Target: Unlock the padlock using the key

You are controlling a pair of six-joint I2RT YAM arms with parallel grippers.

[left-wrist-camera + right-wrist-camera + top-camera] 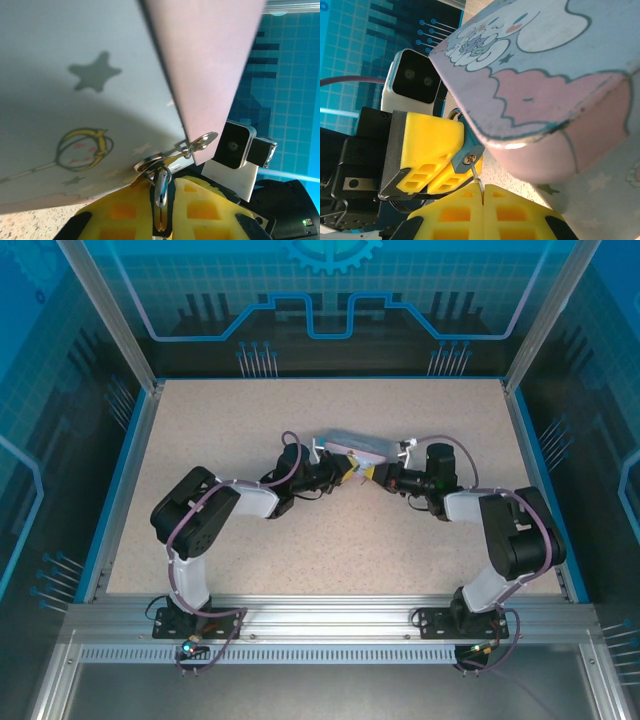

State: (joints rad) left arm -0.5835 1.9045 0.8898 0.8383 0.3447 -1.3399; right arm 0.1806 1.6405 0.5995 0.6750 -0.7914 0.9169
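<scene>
At table centre in the overhead view, the left gripper (345,470) and right gripper (368,476) meet tip to tip just in front of the tin (350,448), which sits on the speckled table (230,430). Right wrist view: the tin's lid carries a cartoon print of a white long-eared character and pink clouds. The small bluish padlock (466,154) is pinched between the left gripper's yellow fingers (427,145), tight against the tin's edge. The thin key (478,176) stands clamped between the right gripper's closed yellow fingers (450,215), with its tip at the padlock's keyhole. How far it is inserted cannot be told. Left wrist view: the tin's pale blue face shows a grey star and a yellow-ringed wand, and a metal hasp (200,142) shows at its corner. A silver shackle (161,187) sits between that gripper's closed fingers, details the right wrist view lacks.
</scene>
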